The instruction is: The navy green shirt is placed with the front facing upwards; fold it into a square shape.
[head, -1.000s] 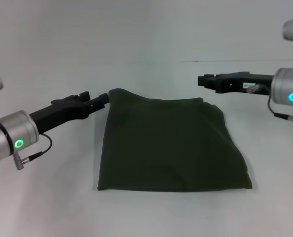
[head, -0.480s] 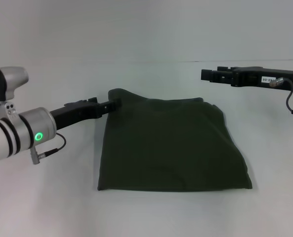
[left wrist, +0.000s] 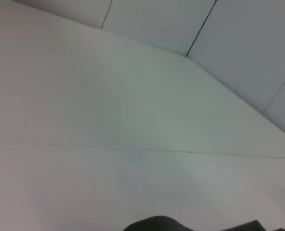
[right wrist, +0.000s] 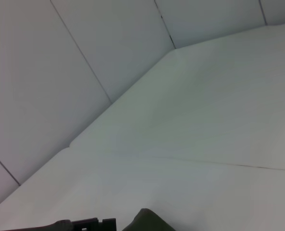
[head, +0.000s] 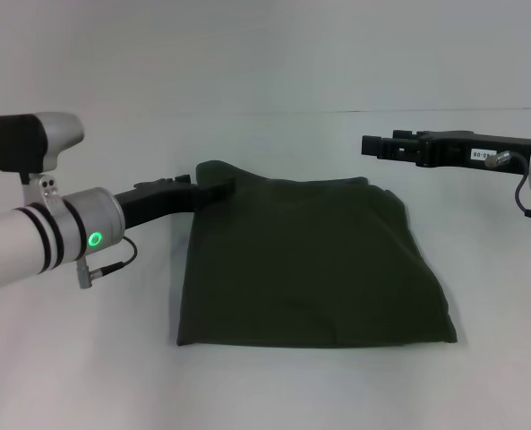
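Note:
The navy green shirt (head: 310, 264) lies folded into a rough square on the white table; its lettering and neck label are hidden. My left gripper (head: 218, 190) rests low at the shirt's far left corner, its tip over the cloth's edge. My right gripper (head: 369, 145) hangs in the air beyond the shirt's far right corner, apart from it. A bit of the shirt shows in the left wrist view (left wrist: 156, 224) and in the right wrist view (right wrist: 146, 222), where the left gripper (right wrist: 82, 224) shows too.
The white table (head: 86, 358) runs all around the shirt. A thin seam (head: 444, 111) crosses the table behind it. White wall panels (right wrist: 84, 57) stand beyond the table's far edge.
My left arm has reached farther right, so its tip moved from beside the shirt's far left corner to over it. My right gripper rose slightly and opened. The shirt kept its shape.

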Motion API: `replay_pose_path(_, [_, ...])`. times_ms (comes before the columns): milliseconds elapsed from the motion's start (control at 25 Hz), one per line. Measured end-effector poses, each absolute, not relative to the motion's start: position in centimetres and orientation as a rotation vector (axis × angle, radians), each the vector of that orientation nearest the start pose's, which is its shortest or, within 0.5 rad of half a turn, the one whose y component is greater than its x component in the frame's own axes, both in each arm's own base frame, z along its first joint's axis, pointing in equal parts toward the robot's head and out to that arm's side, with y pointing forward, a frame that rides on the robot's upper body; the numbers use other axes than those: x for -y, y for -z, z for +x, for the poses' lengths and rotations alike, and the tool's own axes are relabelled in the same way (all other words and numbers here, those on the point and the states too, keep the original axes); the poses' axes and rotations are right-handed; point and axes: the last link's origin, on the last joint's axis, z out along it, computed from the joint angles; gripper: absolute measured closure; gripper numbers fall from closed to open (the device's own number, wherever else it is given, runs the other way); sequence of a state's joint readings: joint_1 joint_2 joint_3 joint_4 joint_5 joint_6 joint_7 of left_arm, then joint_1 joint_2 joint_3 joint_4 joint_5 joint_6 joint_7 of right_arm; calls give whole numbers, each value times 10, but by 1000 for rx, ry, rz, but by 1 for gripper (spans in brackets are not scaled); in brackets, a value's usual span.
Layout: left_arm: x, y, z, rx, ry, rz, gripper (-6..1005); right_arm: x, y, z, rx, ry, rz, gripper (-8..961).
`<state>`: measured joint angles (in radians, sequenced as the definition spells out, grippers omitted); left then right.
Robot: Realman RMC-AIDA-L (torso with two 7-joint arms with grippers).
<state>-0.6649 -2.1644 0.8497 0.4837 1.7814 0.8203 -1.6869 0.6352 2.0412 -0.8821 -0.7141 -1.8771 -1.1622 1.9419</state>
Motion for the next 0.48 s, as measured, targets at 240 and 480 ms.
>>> replay_pose_path(240, [-410,66,-248,1168,573,-2184,124,-409,-15,232,-1119,-670,-2372,165])
replay_pose_path(480, [-413,70,-245,1163,549,-2172,126,-409,-14,236,-1131,-665,-2358,169])
